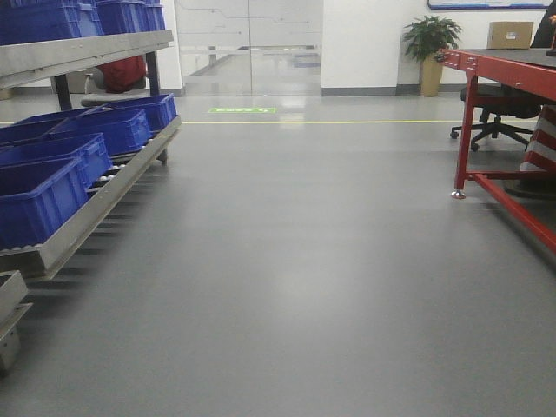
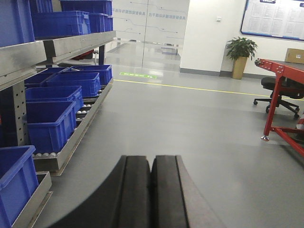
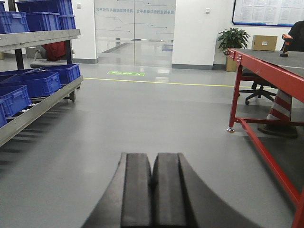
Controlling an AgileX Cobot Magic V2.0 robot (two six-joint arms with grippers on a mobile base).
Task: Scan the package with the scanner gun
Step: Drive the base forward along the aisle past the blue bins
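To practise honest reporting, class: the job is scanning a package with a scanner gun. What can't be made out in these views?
Right wrist view: cardboard box, too far and small to show any label.
Same view: orange object near it, too small to identify.
Front view: red table, top seen almost edge-on, cut by the right edge.
Wrist views: left tool and right tool, shut; bottom edge cuts off everything behind them.

Bins [image 1: 52, 165] sit on a rack [image 1: 87, 219] along the left — the worktop [image 1: 512, 65] stands at the right, floor [image 1: 287, 287] between them. A chair [image 1: 495, 104] sits behind the worktop's leg, a box [image 1: 510, 35] on top, a plant [image 1: 432, 39] by the far wall.
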